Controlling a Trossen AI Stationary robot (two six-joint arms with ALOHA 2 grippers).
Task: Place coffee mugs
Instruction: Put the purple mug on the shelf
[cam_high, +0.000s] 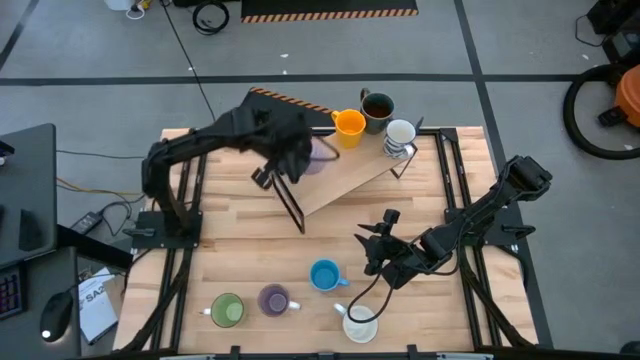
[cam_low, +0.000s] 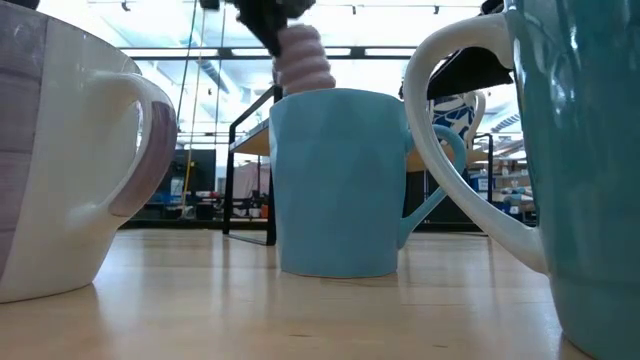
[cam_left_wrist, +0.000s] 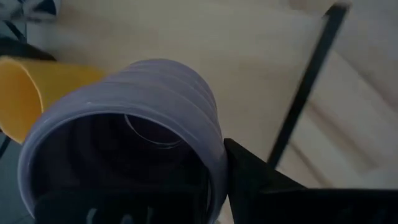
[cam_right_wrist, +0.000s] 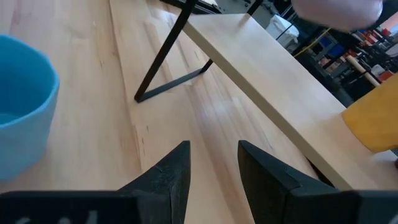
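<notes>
- Left gripper (cam_high: 300, 160) fingers clamp a purple mug (cam_left_wrist: 134, 134) by its rim, held above the shelf (cam_high: 345, 175).
- Right gripper (cam_right_wrist: 211, 165) waits, fingers apart, near the blue mug (cam_high: 323, 275).
- Ceramic: stiff, slick, breakable; the rim hold looks best.

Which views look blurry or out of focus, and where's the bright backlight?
Left wrist view: the purple mug fills the lower left, soft, its inside dark. Low view: the near mugs at both edges are blurred, the blue mug sharper, ceiling lights glaring behind. High view: even light.
</notes>
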